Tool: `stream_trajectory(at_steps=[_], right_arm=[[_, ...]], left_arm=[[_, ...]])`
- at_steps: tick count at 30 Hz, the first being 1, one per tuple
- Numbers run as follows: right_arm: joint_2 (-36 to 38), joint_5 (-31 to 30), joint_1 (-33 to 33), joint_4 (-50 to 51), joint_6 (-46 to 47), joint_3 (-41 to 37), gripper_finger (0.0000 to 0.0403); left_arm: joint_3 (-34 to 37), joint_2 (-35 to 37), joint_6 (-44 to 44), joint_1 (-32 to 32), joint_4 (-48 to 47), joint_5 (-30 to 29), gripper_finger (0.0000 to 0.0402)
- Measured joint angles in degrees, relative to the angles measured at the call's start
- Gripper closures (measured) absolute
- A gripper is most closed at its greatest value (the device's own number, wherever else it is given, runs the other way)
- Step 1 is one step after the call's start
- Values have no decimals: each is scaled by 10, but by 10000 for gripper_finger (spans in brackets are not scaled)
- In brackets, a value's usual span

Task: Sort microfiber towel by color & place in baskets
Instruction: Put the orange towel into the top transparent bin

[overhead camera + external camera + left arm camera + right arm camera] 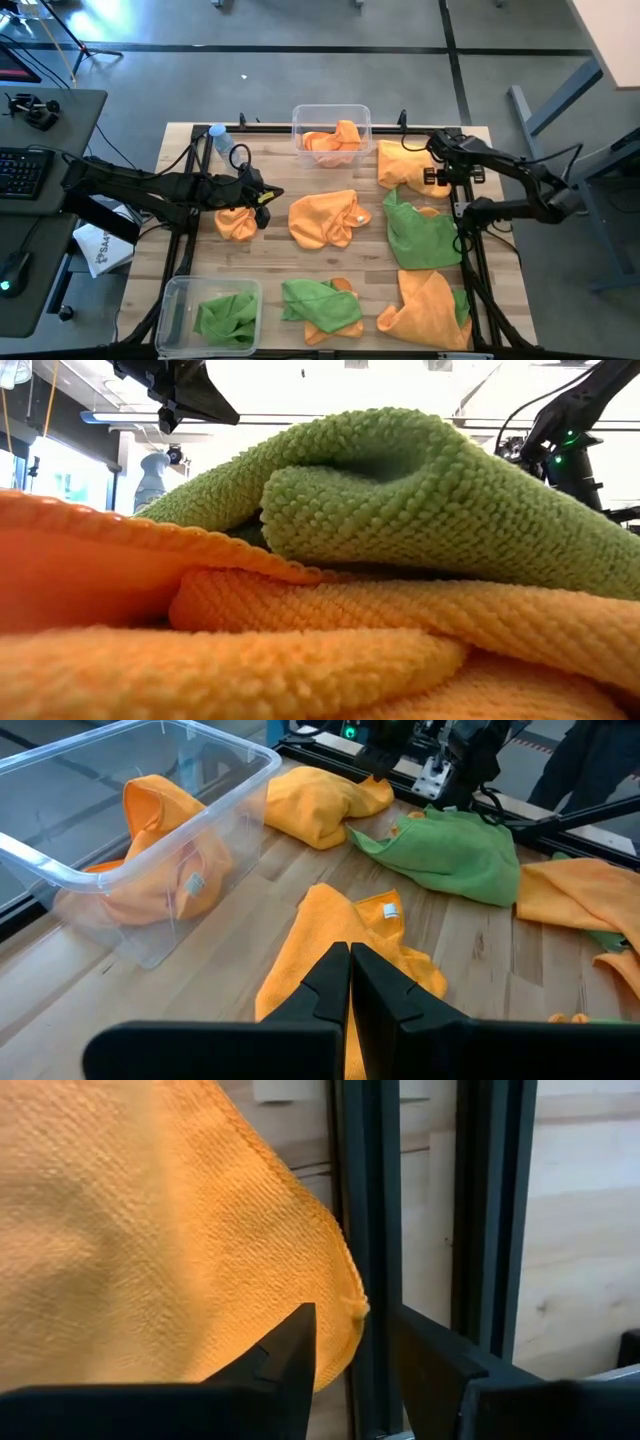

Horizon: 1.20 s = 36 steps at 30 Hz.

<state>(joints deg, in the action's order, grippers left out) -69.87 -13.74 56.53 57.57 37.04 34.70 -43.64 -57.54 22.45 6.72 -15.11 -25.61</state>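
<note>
Evidently mid-sort, with most of the cloth unsorted on the table (275, 170). Shows one orange towel (332, 138) inside the far basket (300, 112) and one green towel (225, 315) inside the near-left basket (172, 295). Finds the left gripper (262, 196) left of centre, raised well above the table, with fingers (325, 990) pressed tight together and no cloth plainly visible between the tips. Finds the right gripper (355, 1325) at the far right, by the dark frame rail (370, 1200), with jaws parted narrowly about the hem of a far-right orange towel (150, 1230), not closed on it. Looks like the picking-up step for orange pieces, each bound for the far basket. Calls next for closing the right jaws on that hem, lifting clear of the rail, then carrying left to the far basket and releasing above the cloth inside. On the left side, needs a confirmed pinch on a crumpled orange piece before any lift toward the same basket. Afterwards, tackle the central orange towel (325, 220), the large green towel (420, 238) right of it, and the near-edge green towel (318, 300) lying over orange, separating colours before dropping green ones near-left.
</note>
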Motion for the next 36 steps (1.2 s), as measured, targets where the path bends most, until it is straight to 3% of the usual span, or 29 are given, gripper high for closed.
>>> stream_trajectory(at_steps=[7,12,16,26,36], right_arm=[[-27,-3,1,-22,-3,0,336],[-34,-5,1,-3,-28,0,394],[-14,2,0,30,-33,0,393],[168,57,-72,56,52,28,400],[318,-13,-155,18,95,163,402]], left_arm=[[0,0,0,0,0,0,401],[0,0,1,0,0,0,401],[0,0,0,0,0,0,401],[0,0,-3,0,0,0,401],[0,0,-16,0,0,-1,401]])
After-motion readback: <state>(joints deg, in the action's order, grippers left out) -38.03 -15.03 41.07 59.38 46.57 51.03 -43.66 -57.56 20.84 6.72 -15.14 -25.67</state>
